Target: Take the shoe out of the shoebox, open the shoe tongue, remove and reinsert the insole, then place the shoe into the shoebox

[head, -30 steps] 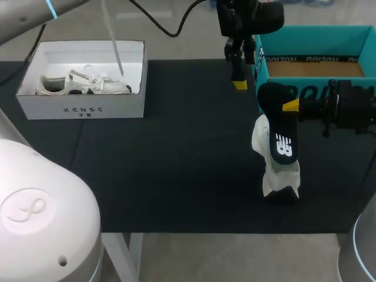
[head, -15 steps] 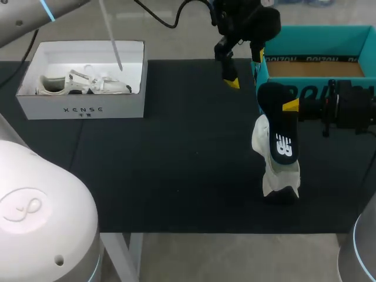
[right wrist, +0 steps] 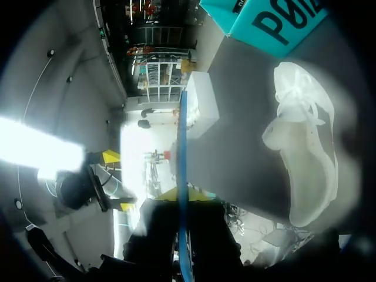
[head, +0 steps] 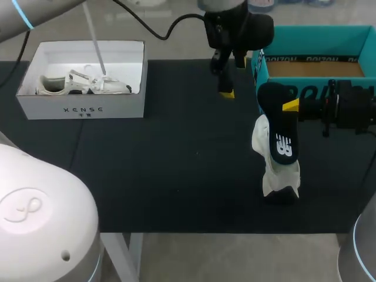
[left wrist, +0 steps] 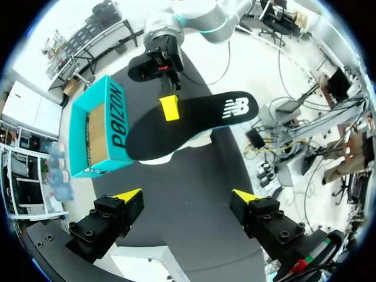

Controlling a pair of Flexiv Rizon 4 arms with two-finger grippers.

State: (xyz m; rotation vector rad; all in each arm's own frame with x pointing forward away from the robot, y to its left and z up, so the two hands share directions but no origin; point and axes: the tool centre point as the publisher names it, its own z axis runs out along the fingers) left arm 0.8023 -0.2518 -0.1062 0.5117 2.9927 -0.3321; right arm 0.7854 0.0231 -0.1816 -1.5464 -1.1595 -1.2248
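Insole [head: 281, 132] is held roughly flat, well above the shoe [head: 277, 176], pinched by our right fingers [head: 290, 106]; our left fingers [left wrist: 127, 196] hover wide, well apart.

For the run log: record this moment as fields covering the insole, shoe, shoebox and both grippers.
shoebox: teal, open-topped, at the right
shoe: white, standing on the dark mat, outside the shoebox
insole: black, held up above the shoe
right gripper: shut on the insole
left gripper: open, holding nothing, clear of the insole
elsewhere: white box holding a second shoe
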